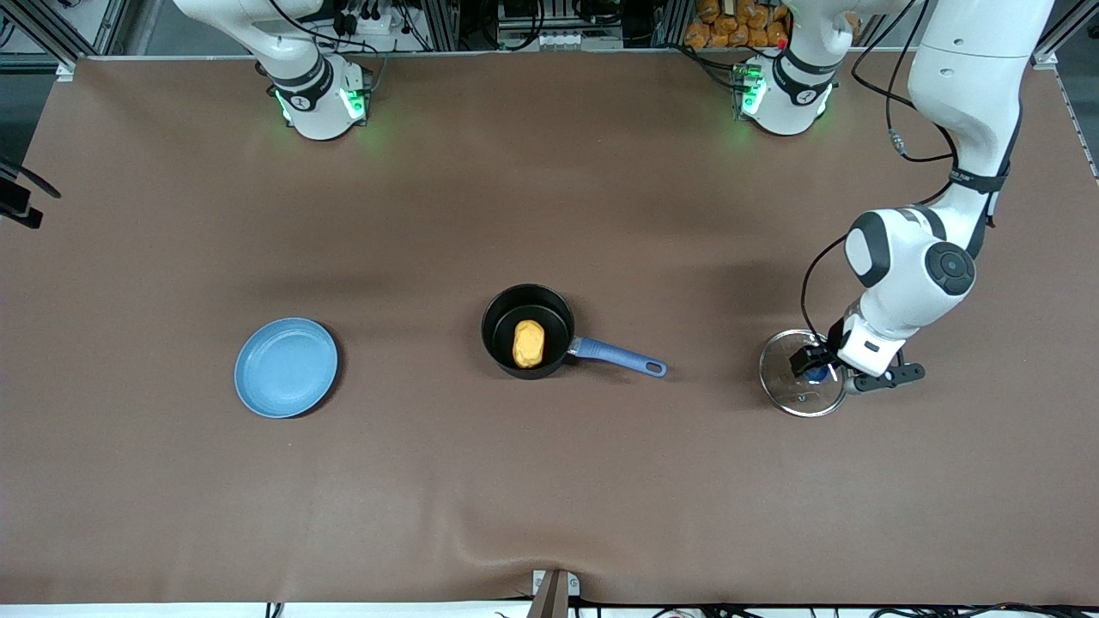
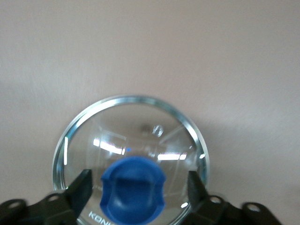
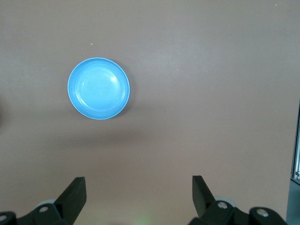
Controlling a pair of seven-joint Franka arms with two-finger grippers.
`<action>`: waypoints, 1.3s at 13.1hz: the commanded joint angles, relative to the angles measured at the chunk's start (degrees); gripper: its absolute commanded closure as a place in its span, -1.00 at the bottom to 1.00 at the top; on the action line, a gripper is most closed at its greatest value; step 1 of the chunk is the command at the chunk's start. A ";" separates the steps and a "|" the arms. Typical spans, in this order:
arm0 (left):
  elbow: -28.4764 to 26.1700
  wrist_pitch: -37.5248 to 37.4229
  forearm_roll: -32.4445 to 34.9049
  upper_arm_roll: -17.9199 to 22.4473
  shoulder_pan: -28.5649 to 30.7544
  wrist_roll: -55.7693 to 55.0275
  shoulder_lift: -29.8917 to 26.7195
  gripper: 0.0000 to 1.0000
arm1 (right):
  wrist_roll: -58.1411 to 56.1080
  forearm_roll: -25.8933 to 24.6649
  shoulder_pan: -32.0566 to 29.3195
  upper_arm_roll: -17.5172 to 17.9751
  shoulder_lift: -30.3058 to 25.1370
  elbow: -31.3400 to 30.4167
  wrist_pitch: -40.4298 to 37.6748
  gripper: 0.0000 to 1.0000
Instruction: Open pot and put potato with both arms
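pot (image 1: 530, 331): lidless, potato (image 1: 528, 343) inside
lid (image 2: 131, 157): on table (toward left arm's end)
left gripper (image 2: 136, 187): fingers spread around lid's knob
right gripper (image 3: 139, 192): spread, high over table

We see a brown table mat (image 1: 549, 481) filling the view, wrinkled at six o'clock, with metal framing (image 1: 549, 26) and cables at twelve o'clock.

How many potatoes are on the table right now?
1. The potato lies inside the open pot, mid-table. The lid sits toward the left arm's end, under the left claw.
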 commanded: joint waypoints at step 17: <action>30.24 -60.52 6.95 0.88 2.65 0.65 -26.65 -1.00 | 12.62 -0.49 -4.42 15.58 -4.19 -6.54 6.30 -1.00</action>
